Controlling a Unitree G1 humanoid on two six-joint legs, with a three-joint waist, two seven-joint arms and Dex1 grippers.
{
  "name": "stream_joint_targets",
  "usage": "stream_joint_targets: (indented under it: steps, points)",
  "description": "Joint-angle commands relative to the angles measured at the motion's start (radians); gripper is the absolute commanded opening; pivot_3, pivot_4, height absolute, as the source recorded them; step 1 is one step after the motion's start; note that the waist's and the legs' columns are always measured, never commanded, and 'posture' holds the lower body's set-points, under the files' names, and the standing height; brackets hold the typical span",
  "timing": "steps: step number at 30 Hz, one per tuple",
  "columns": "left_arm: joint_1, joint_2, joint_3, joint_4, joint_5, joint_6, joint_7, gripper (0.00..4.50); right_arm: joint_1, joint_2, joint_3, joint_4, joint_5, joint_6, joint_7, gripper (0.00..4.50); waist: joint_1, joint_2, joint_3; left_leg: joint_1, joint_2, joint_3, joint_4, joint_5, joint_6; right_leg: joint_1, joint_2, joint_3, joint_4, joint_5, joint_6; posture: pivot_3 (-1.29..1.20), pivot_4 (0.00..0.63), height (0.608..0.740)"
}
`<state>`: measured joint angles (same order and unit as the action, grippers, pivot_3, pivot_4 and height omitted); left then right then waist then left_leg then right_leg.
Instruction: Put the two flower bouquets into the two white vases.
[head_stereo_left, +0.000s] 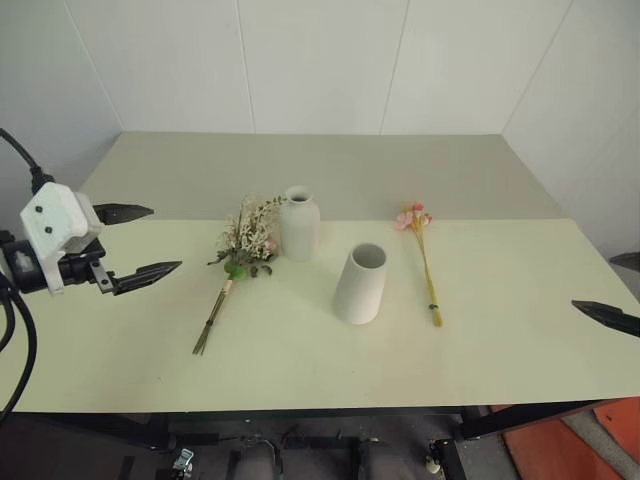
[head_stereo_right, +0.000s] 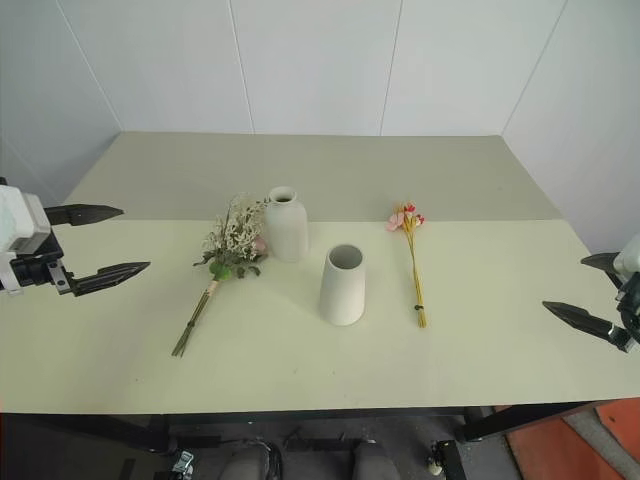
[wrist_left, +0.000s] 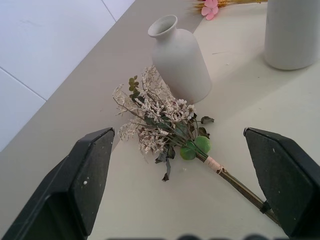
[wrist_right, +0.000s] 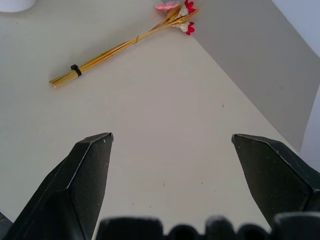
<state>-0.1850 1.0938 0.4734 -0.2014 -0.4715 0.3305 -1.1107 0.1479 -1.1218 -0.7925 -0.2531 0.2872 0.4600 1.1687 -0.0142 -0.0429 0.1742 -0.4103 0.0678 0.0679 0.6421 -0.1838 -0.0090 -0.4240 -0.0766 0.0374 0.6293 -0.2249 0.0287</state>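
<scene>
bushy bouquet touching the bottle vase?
Cannot tell. In the left wrist view the bushy bouquet's sprigs overlap the foot of the bottle vase, with no gap or contact plain; head views overlap likewise.

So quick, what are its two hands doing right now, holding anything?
Left hand: open, holding nothing.
Right hand: open, holding nothing.
</scene>
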Motion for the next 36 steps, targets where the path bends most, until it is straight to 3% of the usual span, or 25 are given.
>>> stream_joint_targets:
  steps: [1,9,11,14,20,24,27,31,36]
  points:
    - [-0.010,0.011,0.020,-0.028,0.000,-0.002,0.015,4.50,-0.013,-0.020,-0.014,-0.003,0.002,-0.027,0.001,4.47,0.000,0.000,0.000,0.000,0.000,0.000,0.000,0.000,0.000,0.000,0.000,0.000,0.000,0.000,0.000,0.00,0.150,0.740]
    - [-0.030,-0.009,0.001,-0.031,0.002,-0.026,0.039,4.50,-0.053,-0.024,0.019,0.001,0.007,-0.038,-0.013,4.47,0.000,0.000,0.000,0.000,0.000,0.000,0.000,0.000,0.000,0.000,0.000,0.000,0.000,0.000,0.000,0.00,0.150,0.740]
    - [-0.057,-0.034,-0.038,-0.078,0.072,0.011,0.171,4.50,-0.063,-0.023,0.027,0.001,0.006,-0.039,-0.015,4.47,0.001,0.000,0.000,0.000,0.000,0.000,0.000,0.000,0.000,0.000,0.000,0.000,0.000,0.000,0.000,0.00,0.150,0.740]
    - [-0.116,-0.053,-0.104,-0.196,0.100,0.241,0.361,4.50,-0.081,-0.031,0.049,-0.006,0.007,-0.045,-0.013,4.47,0.005,-0.001,0.000,0.000,0.000,0.000,0.000,0.000,0.000,0.001,0.000,0.000,0.000,0.000,0.000,0.00,0.150,0.740]
    - [-0.281,0.006,-0.302,-0.304,-0.027,0.782,0.411,4.50,-0.206,-0.053,0.180,-0.077,0.065,-0.017,-0.038,4.47,-0.005,-0.002,0.001,0.000,0.000,0.000,0.000,0.000,0.000,0.000,0.001,0.001,0.000,0.004,0.007,0.00,0.150,0.740]
    - [-0.471,-0.100,-0.466,-0.251,-0.040,1.088,0.498,4.50,-0.294,-0.063,0.256,-0.104,0.099,-0.001,-0.050,4.47,-0.001,-0.002,0.001,0.001,-0.001,-0.001,0.000,0.000,0.000,0.001,0.002,0.001,0.002,0.004,0.007,0.00,0.150,0.740]
    - [-0.590,-0.252,-0.499,-0.138,0.024,1.259,0.623,4.50,-0.325,-0.067,0.292,-0.107,0.103,-0.002,-0.056,4.47,0.004,-0.003,0.002,-0.001,-0.002,-0.002,0.001,0.000,0.000,0.001,0.002,0.001,0.001,0.004,0.008,0.00,0.150,0.740]
    - [-0.612,-0.348,-0.522,-0.004,0.088,1.284,0.738,4.50,-0.349,-0.059,0.321,-0.130,0.107,0.004,-0.077,4.47,-0.001,-0.003,0.002,-0.005,-0.003,-0.005,0.002,0.000,0.001,-0.001,0.002,0.000,0.000,0.005,0.009,0.00,0.150,0.740]
    - [-0.655,-0.431,-0.543,0.129,0.105,1.262,0.749,4.50,-0.364,-0.044,0.347,-0.175,0.126,0.028,-0.112,4.47,-0.001,-0.004,0.002,-0.005,-0.003,-0.006,0.002,0.000,0.001,-0.001,0.002,0.000,0.001,0.005,0.009,0.00,0.150,0.740]
